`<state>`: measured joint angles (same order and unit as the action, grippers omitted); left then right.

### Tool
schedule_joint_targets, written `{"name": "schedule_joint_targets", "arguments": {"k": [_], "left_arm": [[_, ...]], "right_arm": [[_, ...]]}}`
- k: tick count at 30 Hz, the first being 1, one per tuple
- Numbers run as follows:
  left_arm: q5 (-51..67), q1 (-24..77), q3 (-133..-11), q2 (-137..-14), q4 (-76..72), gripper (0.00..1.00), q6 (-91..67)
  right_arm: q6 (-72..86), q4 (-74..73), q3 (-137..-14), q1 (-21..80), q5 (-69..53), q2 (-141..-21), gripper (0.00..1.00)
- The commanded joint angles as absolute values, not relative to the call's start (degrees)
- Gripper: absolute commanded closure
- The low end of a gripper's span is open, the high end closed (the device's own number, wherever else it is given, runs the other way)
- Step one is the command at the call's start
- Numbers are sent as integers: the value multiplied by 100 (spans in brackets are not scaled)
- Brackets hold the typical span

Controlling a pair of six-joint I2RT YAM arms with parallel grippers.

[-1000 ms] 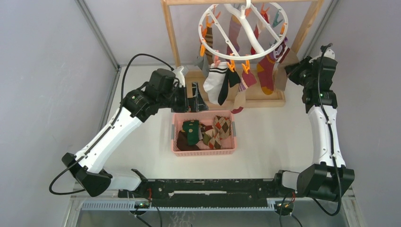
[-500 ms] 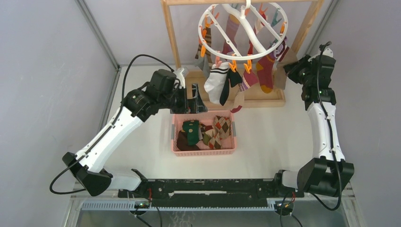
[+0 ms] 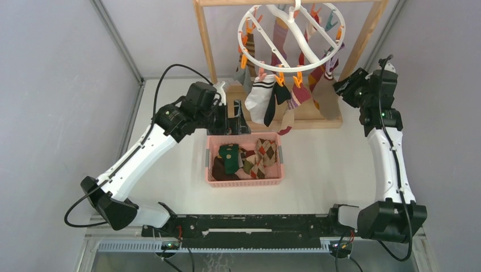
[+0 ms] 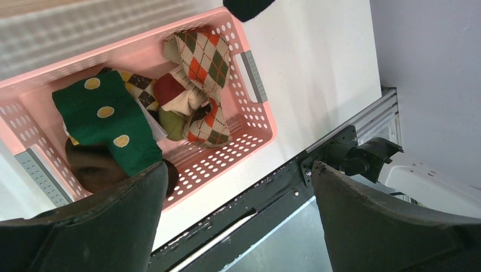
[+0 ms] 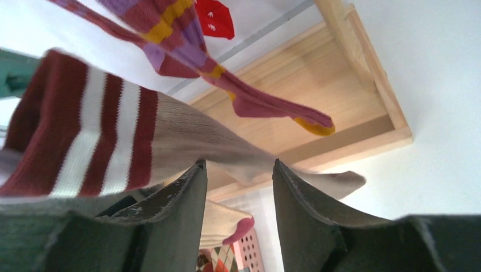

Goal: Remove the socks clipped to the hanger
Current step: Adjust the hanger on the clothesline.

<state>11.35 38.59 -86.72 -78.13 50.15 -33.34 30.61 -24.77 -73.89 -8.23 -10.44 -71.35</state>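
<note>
The hanger (image 3: 249, 17), a white ring with orange and teal clips, hangs from the wooden rack with several socks (image 3: 258, 99) clipped round it. My right gripper (image 3: 342, 88) is at the ring's right side. In the right wrist view it (image 5: 239, 165) is open, and a beige sock (image 5: 198, 136) with maroon and white stripes lies across just beyond its fingertips, nothing between them. A purple, pink and yellow sock (image 5: 249, 99) hangs behind it. My left gripper (image 3: 237, 116) is wide open and holds nothing (image 4: 238, 170), above the basket's far side and just left of the hanging socks.
A pink basket (image 3: 211, 161) below the hanger holds several socks, among them a green dotted one (image 4: 108, 122) and an argyle one (image 4: 207, 62). The wooden rack's posts (image 3: 205, 45) and base (image 3: 309, 116) stand behind it. Grey walls close in on both sides.
My right gripper has opened and let go of the beige sock, which now hangs straighter. The hanger has swung back a little. The left arm has shifted slightly right.
</note>
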Motion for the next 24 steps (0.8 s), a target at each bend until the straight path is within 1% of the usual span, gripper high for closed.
{"name": "schedule_joint_targets", "arguments": {"k": [1,8,13,18,24], "left_arm": [[1236,3839,-9113,-7826,4774,0,-3177],[1175,3839,-9166,-7840,4694,0,-3260],[1135,3839,-9167,-7866,4679,0,-3281],[1150,3839,-9146,-7888,4629,0,-3348],[1177,3837,-9149,-7953,4632,0,-3379]], "right_arm": [[3068,-2961,-7512,-556,-777,-6674,46],[3026,-3674,-7182,-35,-725,-5939,44],[2826,-4087,-7093,533,-770,-5307,44],[2522,-4036,-7093,1011,-981,-4750,45],[2382,-3874,-6853,1562,-938,-4668,46]]}}
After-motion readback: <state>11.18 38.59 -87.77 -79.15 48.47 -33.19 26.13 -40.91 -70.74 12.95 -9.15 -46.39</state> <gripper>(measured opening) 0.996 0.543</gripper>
